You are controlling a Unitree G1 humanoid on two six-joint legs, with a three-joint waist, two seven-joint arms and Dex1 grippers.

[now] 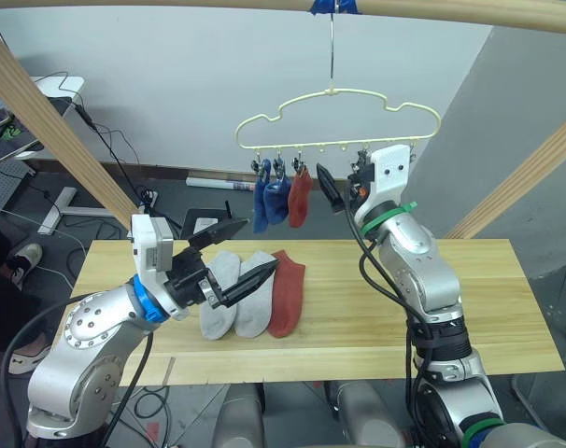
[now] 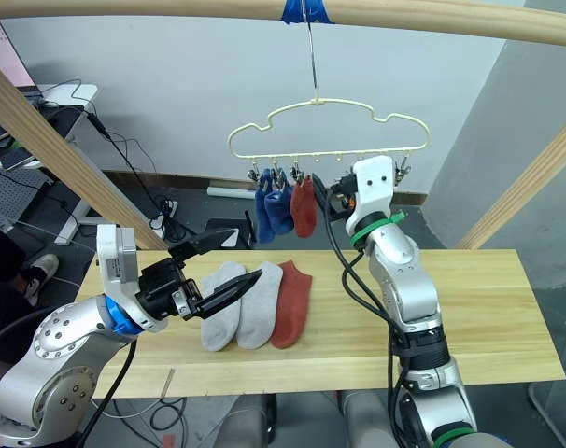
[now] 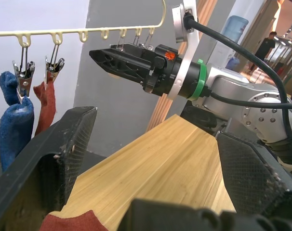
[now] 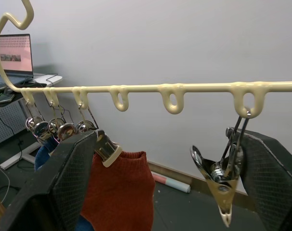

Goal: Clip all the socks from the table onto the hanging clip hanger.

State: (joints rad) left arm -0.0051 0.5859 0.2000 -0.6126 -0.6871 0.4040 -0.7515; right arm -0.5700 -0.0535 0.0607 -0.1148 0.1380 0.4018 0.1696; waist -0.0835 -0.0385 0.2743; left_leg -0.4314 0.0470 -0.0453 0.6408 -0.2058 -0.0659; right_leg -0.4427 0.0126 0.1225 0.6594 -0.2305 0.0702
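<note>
Three short socks lie side by side on the long desk (image 1: pixel 470 299) of light yellowish wooden planks, toward its left half: two light grey ankle socks (image 1: pixel 219 294) (image 1: pixel 255 291) and one rust red ankle sock (image 1: pixel 287 291), touching one another in a row with the red one nearest the desk's middle. Above the far edge hangs the pale yellow cloud-shaped wire clip hanger (image 1: pixel 339 117), its thin metal hook (image 1: pixel 332 42) caught on a round pale wooden pole (image 1: pixel 451 14) at a patch of blue tape (image 1: pixel 332 6). Two blue socks (image 1: pixel 272 198) and a second rust red sock (image 1: pixel 300 196) hang from the clips at the left end of the hanger's lower bar; the small metal clips (image 4: pixel 220 185) further right hang bare.

The left pincer (image 1: pixel 229 257) hovers over the two grey socks with its black fingers spread wide and holding nothing, one finger raised and the other lower, both well above the grey fabric. The right pincer (image 1: pixel 332 187) is lifted to the hanger's lower bar, just beside the hanging red sock; its fingers stand wide apart and grip nothing, with a bare clip between them in the right wrist view.
</note>
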